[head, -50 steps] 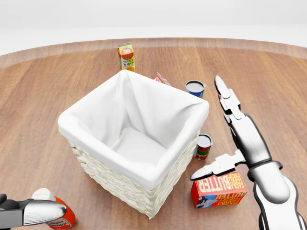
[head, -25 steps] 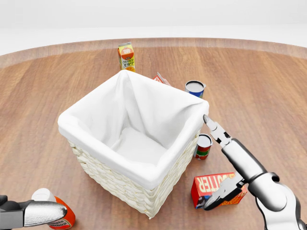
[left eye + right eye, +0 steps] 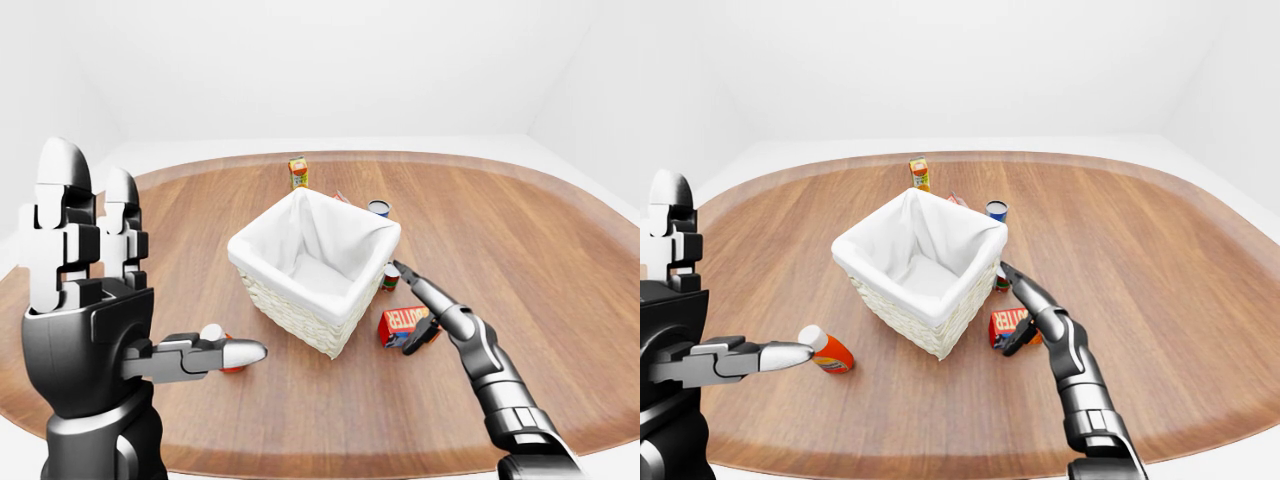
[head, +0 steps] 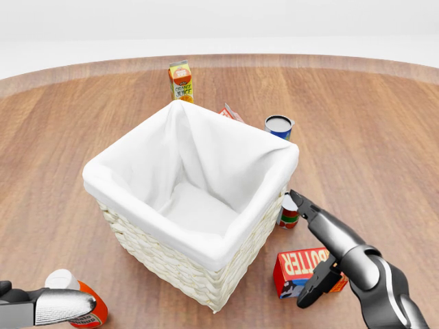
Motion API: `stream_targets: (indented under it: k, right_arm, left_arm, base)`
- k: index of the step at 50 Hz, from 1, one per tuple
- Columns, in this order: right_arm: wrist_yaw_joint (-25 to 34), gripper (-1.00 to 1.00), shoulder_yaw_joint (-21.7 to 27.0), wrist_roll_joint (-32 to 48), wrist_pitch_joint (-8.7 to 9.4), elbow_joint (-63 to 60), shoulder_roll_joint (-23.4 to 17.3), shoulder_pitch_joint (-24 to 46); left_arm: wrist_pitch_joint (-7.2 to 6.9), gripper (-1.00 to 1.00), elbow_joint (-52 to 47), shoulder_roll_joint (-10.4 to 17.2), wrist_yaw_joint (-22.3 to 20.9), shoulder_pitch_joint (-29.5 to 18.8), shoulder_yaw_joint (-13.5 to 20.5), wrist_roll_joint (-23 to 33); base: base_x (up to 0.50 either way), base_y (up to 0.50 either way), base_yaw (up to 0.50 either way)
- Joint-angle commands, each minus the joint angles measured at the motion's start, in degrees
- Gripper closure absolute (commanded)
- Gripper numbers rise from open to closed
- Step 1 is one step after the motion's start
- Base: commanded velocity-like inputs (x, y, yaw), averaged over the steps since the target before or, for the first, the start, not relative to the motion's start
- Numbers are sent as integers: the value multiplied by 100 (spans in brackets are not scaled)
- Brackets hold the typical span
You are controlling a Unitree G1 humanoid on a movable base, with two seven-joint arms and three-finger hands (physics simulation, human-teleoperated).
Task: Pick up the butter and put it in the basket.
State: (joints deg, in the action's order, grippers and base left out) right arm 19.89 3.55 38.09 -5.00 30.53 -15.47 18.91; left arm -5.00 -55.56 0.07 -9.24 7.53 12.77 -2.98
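Two hands show: the left hand (image 3: 85, 320) is raised, fingers spread apart, clear of everything. Right of it sits the basket (image 4: 185, 205). The right hand (image 4: 319, 250), fingers parted, straddles the butter (image 4: 296, 266) just beside the basket.

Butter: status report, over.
Right robot hand open, down at the butter, not gripped. Left robot hand open, idle. Butter beside the basket; small can close by.
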Motion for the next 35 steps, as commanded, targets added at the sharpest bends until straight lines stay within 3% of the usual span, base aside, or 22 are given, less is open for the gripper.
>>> stream_targets:
  k: [1, 9, 20, 35]
  right_arm:
    - [-493, -100, -243, 637, 0, 1166, -81, 547]
    - [-976, -100, -469, 1329, 0, 1867, -147, 888]
    - [-2068, -100, -853, 2209, 0, 3446, 8, 1623]
    - [-2091, -100, -937, 2255, 0, 4083, 259, 1780]
  left_arm:
    - [0, -100, -8, 1, -9, -3, 34, -9]
    - [0, -100, 26, 17, -23, -45, 82, -30]
    - [0, -100, 67, 5, -21, -2, 47, -20]
    - [0, -100, 101, 2, -8, -1, 44, -33]
  base:
    - [0, 0, 0]
    - [0, 0, 0]
    - [0, 0, 0]
    - [0, 0, 0]
